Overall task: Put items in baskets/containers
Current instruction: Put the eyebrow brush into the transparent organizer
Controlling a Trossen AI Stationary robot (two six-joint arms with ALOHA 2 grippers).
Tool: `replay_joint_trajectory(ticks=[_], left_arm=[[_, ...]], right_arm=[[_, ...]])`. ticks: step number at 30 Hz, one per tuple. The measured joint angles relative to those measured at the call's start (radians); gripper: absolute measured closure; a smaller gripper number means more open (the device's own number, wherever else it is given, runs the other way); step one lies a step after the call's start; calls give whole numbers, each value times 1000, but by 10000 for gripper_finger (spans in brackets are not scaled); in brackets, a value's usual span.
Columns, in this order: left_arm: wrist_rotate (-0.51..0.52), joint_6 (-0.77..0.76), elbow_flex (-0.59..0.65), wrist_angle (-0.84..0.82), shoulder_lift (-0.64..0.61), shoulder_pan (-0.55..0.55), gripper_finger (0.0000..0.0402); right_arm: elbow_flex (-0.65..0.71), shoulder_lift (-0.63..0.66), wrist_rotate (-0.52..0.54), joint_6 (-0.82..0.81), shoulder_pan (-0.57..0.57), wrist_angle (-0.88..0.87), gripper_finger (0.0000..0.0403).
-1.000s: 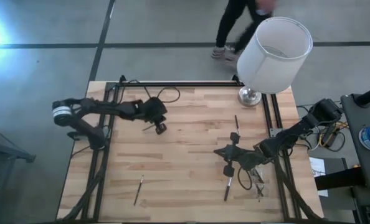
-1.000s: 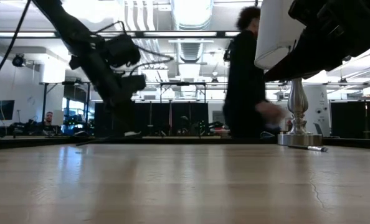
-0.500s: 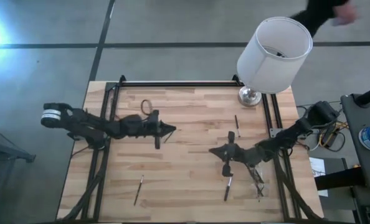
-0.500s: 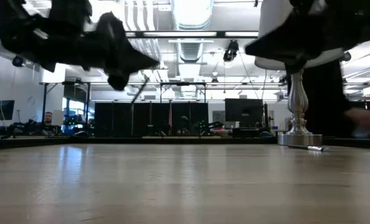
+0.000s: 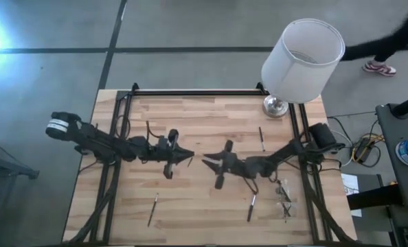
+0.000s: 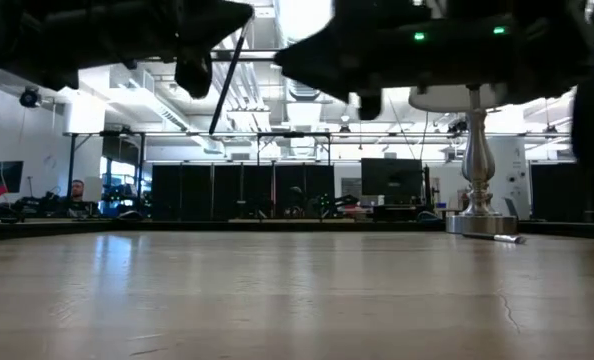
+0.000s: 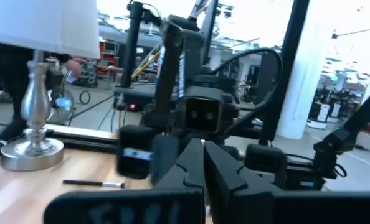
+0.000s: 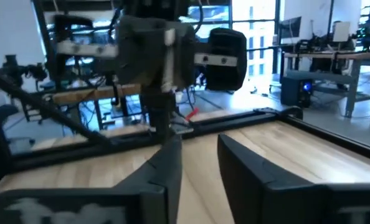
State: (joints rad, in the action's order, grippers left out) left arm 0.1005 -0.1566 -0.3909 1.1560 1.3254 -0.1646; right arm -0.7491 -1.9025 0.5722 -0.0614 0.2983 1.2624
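Note:
My left gripper point(image 5: 188, 158) hovers over the table's middle, shut on a thin dark brush point(image 6: 227, 80) that slants down below it. My right gripper point(image 5: 205, 162) faces it from the right, a short gap away, open and touching nothing; its fingers stand apart in the right wrist view point(image 8: 199, 171). Loose brushes lie flat on the wood at the near left point(image 5: 152, 209), the near middle point(image 5: 251, 206) and beside the lamp base point(image 5: 261, 137). A clear tray point(image 5: 284, 199) at the near right holds a few more brushes. My left gripper pinches the brush by its upper end point(image 6: 242, 25) between the two shut fingers, which reach level from the table's left. The brush is lifted clear and hangs slanting below the fingers. In the left wrist view the fingers point(image 7: 191, 163) hide the contact itself.
A lamp with a big white shade point(image 5: 303, 58) stands on a metal base point(image 5: 275, 106) at the far right corner. A black rail frame point(image 5: 190, 92) lines the far and side edges. A person's legs point(image 5: 389, 48) pass behind the table on the right.
My left gripper has carried the brush from the far left toward the table's middle and turned level. My right gripper has swung from the near right toward the middle and now faces the left one. The person behind the table has walked off to the right.

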Motion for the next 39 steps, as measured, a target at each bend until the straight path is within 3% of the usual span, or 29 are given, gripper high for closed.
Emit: replay_joint_trajectory(ticks=[6, 13, 22, 28, 35, 39], left_arm=[[11, 30, -5, 4, 0, -30, 401], [11, 29, -5, 4, 0, -33, 401], [11, 27, -5, 13, 0, -34, 401], [6, 28, -5, 13, 0, -34, 401], [-8, 1, -1, 11, 0, -35, 397], [-20, -16, 0, -60, -15, -41, 378]], right_arm=[[-105, -50, -93, 2, -23, -2, 264], [-176, -64, -102, 20, -27, -55, 261], [-234, -65, -102, 21, -42, -166, 306], [-246, -65, -102, 64, -37, -186, 379], [-244, -64, -99, 109, -20, -193, 387], [-236, -19, -94, 120, -3, -307, 389]])
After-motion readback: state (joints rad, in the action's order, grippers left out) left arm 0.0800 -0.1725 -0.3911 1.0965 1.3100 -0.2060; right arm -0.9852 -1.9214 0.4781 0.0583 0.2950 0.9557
